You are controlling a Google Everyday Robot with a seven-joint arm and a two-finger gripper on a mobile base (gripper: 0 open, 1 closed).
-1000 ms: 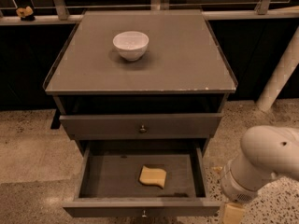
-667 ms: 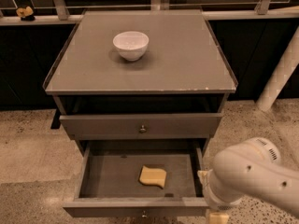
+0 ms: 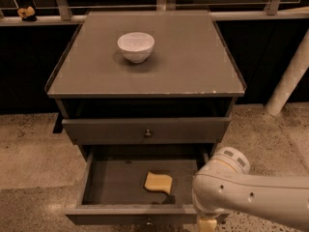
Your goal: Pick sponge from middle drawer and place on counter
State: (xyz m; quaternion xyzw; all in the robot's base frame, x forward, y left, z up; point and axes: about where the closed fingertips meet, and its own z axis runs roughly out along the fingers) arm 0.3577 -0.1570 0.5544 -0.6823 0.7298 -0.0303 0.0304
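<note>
Camera view, looking down at the front of a grey cabinet.

On top: large flat grey square counter with a thin raised rim, small pale chips along the front edge. Toward its back left: round white bowl, upright, well apart from every edge.

Below the counter: an open dark gap, then a plain grey upper drawer front, closed, with a small round knob at its centre.

Second tier: wide shallow grey middle drawer, pulled out toward the camera, dark grey floor showing. Inside, right of centre and toward the front: small pale-yellow soft sponge, lying flat on the drawer floor, wavy edge facing the front right. Touches no wall; nothing on or around it.

Lower right: thick white robot arm, coming in from the right edge, its rounded end covering the drawer's right front corner. Under it, at the very bottom edge: yellowish tip of the gripper, mostly cut off, apparently just outside the drawer's front wall. Near the sponge but apart from it. Cannot tell how far open; holds nothing that shows.

Around: speckled terrazzo floor; slanted white post at right.
</note>
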